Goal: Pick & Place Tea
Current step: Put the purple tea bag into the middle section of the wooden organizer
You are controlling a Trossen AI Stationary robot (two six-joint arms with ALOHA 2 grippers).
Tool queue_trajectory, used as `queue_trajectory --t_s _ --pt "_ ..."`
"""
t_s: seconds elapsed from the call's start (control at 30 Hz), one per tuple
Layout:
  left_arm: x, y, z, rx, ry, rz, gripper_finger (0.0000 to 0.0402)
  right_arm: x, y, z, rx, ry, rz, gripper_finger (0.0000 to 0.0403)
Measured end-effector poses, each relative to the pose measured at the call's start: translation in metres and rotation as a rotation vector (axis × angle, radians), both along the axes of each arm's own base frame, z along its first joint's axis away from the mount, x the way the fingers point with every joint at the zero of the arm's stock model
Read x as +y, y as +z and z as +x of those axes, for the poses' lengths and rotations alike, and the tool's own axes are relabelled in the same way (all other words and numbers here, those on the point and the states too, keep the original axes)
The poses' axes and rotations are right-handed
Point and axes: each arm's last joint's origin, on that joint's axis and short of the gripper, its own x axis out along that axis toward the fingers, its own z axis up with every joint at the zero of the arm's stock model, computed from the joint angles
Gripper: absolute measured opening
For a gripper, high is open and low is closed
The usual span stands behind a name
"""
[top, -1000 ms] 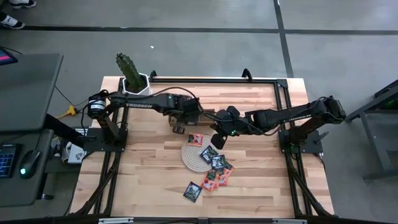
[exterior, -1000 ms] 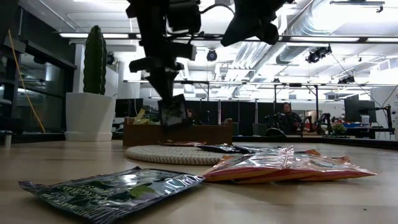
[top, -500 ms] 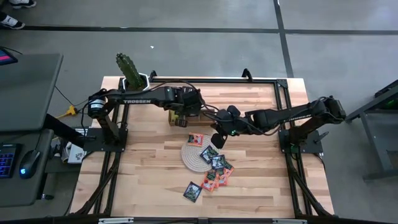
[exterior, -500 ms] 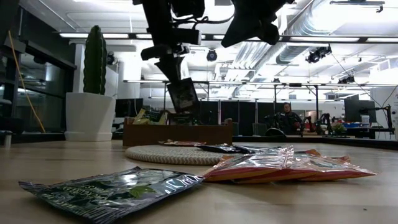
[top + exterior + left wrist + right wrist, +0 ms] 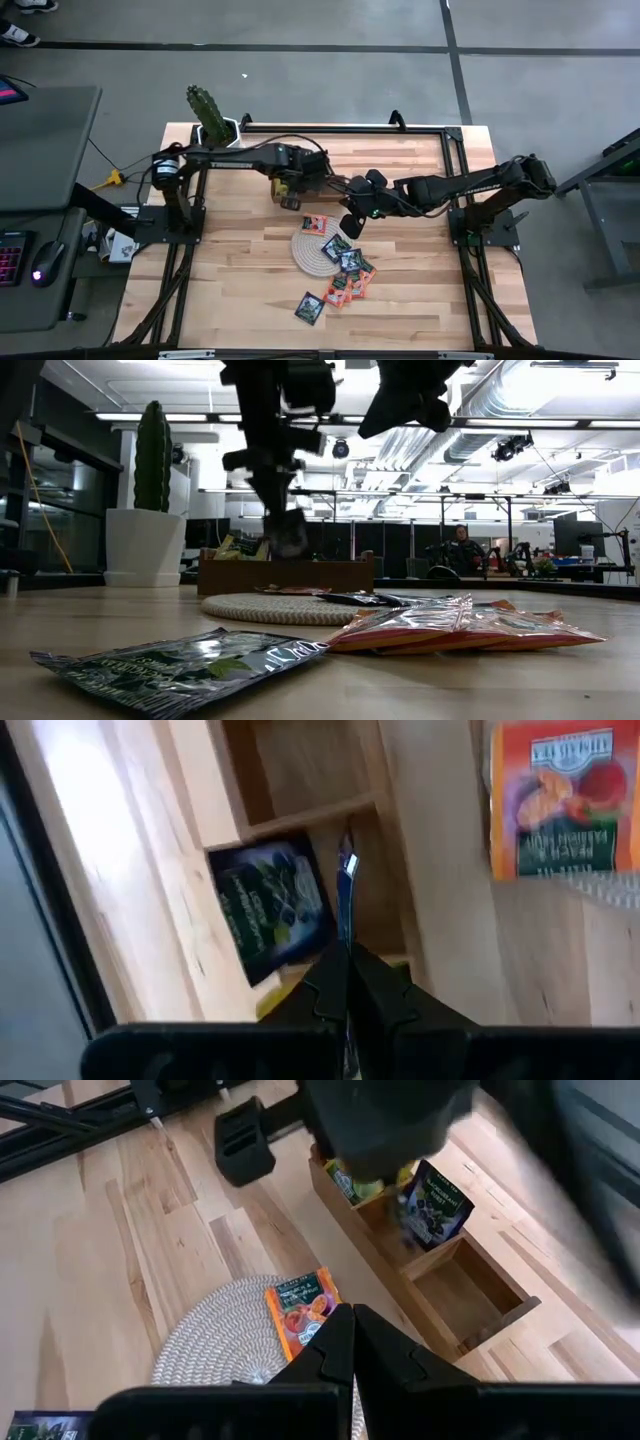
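My left gripper (image 5: 283, 510) hangs over the brown wooden tray (image 5: 330, 575), shut on a dark blue-black tea sachet (image 5: 286, 532). The left wrist view shows that sachet edge-on (image 5: 346, 885) above a compartment where another dark sachet (image 5: 270, 910) leans. My right gripper (image 5: 345, 1342) is shut on nothing and hovers above the round woven mat (image 5: 305, 252), by its far right rim. An orange sachet (image 5: 315, 224) and dark ones (image 5: 336, 246) lie on the mat. Several more sachets (image 5: 346, 288) lie flat on the table near it. My left gripper pinches the dark sachet by its upper edge (image 5: 347, 935) between the two fingers, which come from above and point down. The sachet hangs upright below the fingers, lifted clear, with its lower edge (image 5: 288, 550) just above the tray's rim.
A potted cactus (image 5: 207, 112) stands at the table's far left corner, behind the tray. A lone dark sachet (image 5: 309, 307) lies toward the near edge. Yellow-green sachets (image 5: 350, 1185) stand in the tray's left compartment. Bare wood (image 5: 230, 270) stretches left of the mat.
My left gripper has kept the dark sachet over the tray, moving only slightly. It rose first, the sachet swinging tilted, then came down a little, and the sachet now hangs straighter. My right gripper has kept still.
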Motion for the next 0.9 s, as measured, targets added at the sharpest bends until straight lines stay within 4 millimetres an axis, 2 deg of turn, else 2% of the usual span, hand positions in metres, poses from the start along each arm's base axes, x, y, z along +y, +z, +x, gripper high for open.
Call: queue_trajectory --t_s 0.3,0.57,0.7,0.9 --pt "0.006 -0.003 0.003 -0.011 0.031 0.002 0.0 0.0 -0.001 -0.001 0.006 -0.01 0.015 0.0" --pt "0.026 -0.005 -0.006 0.021 0.114 -0.036 0.0 0.0 -0.002 -0.003 0.024 -0.041 0.01 0.0" --pt "0.027 -0.005 -0.005 0.012 0.101 -0.033 0.0 0.006 0.007 -0.017 0.036 -0.066 -0.048 0.0" --pt "0.027 -0.005 -0.005 0.013 0.096 -0.043 0.0 0.015 0.03 -0.051 0.007 -0.112 -0.093 0.0"
